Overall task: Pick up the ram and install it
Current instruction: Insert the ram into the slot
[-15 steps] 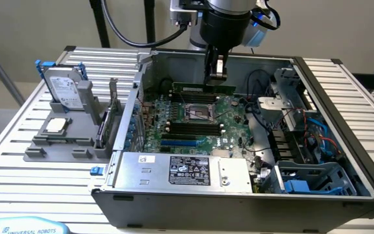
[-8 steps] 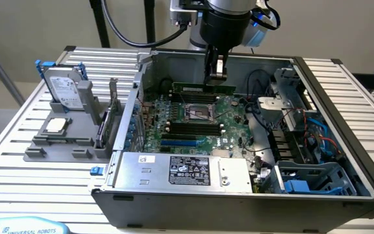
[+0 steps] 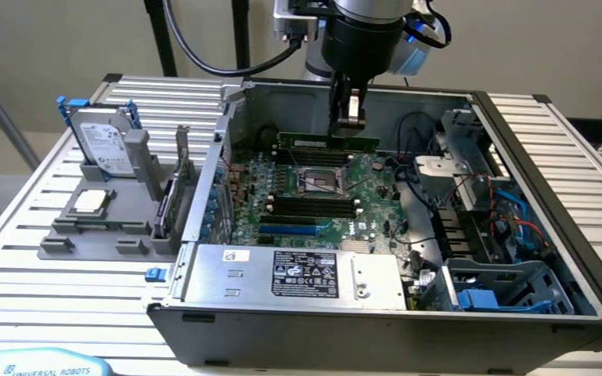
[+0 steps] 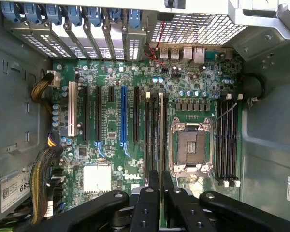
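A: What are the jaws doing?

B: They are pinching the ram (image 3: 328,142). That is the long, thin green stick. One jaw is on each flat side of it.

A: Where is the stick?

B: It hangs down from between the jaws, low inside the open computer case (image 3: 437,329). It is over the green board (image 3: 375,176). The long black slots (image 4: 151,135) lie right under the jaws. The square socket (image 4: 191,147) is just beside them.

A: Is the stick in a slot?

B: I can't tell if it touches one. I think this is the lining-up part, and it does not look pushed in.

A: How do you do this part well?

B: I think the stick must be level, with its long edge running along one slot, not across two. Both ends should go down together. If one end dips first, the stick could jam or bend. The little clips at the ends of the slot need to be out of the way too. Going slow and straight down, with no twisting, seems best. The jaws should grip tight enough that the stick can't slip, but not so hard that it cracks.
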{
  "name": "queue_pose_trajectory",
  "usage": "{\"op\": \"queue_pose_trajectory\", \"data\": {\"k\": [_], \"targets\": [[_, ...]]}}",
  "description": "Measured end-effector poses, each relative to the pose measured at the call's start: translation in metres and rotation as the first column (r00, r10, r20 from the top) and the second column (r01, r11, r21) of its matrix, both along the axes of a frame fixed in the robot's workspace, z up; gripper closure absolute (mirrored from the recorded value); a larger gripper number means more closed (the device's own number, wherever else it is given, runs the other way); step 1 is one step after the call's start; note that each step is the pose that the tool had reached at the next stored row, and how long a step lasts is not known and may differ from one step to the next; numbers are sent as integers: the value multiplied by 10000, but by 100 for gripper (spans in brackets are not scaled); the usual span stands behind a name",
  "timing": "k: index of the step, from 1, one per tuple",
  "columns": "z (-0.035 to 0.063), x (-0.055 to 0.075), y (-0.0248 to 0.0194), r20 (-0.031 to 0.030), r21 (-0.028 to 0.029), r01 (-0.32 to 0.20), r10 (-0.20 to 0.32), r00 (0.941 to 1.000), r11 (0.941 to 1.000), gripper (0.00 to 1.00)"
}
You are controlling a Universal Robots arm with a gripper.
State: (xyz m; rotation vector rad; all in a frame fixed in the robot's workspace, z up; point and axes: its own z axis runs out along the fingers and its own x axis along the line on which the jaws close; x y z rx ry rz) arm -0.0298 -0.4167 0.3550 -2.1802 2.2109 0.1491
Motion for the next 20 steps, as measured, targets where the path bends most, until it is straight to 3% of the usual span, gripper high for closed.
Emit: {"op": "queue_pose_trajectory", "data": {"k": [20], "targets": [[-340, -70, 51, 1, -24, 1, -1, 10000, 10000, 86]]}}
